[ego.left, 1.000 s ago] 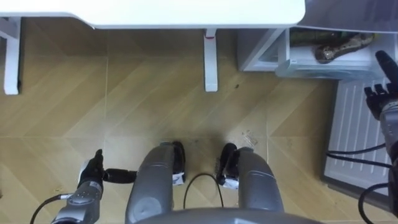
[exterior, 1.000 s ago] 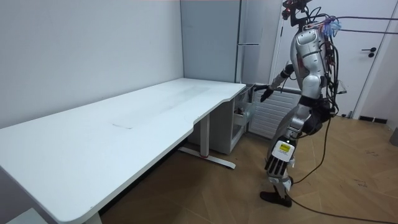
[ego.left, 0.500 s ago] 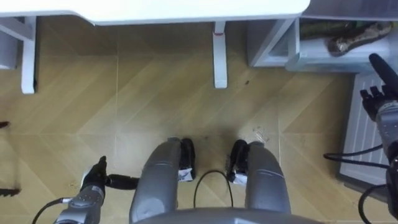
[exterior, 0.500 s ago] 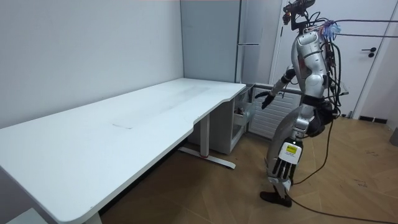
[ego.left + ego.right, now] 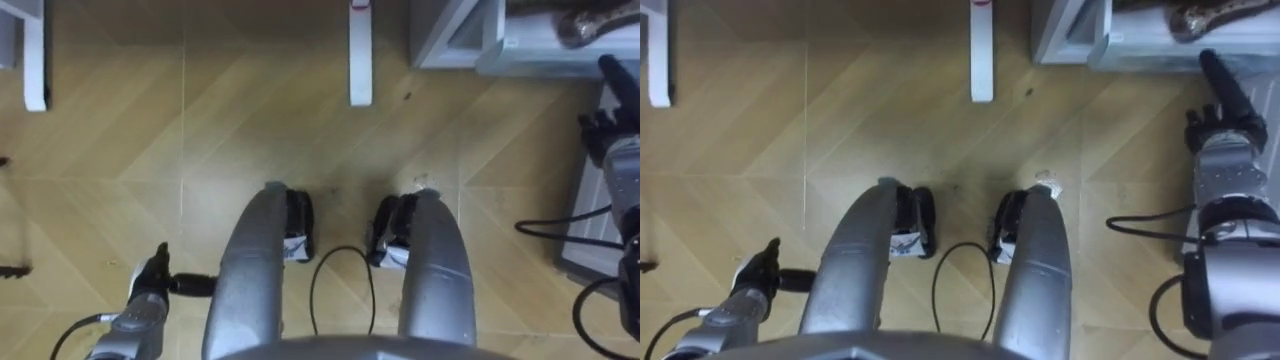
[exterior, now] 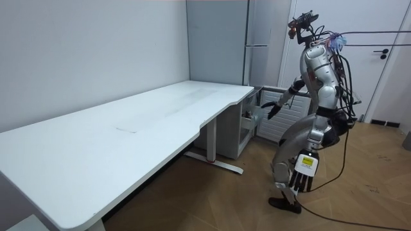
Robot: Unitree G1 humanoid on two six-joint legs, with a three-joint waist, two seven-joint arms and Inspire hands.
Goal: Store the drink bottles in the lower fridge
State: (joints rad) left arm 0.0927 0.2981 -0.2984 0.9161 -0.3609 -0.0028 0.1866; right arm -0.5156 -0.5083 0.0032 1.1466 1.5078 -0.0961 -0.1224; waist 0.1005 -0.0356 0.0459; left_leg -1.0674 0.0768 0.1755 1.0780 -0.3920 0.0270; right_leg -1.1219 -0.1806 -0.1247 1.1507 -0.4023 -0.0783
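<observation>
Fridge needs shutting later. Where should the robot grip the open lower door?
Likely the door by its free upright edge nearest the robot, right hand from its ribbed inner side: it stands swung open beside that hand, a flat panel.

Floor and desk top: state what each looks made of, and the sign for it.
Floor: looks like wood or wood-look laminate, light brown with a low sheen; the planks meet in a chevron pattern and show grain. Desk top: probably white laminated board, smooth and matte; the colour is even, the edge thin and flat, with no grain. The look leaves the exact material open.
</observation>
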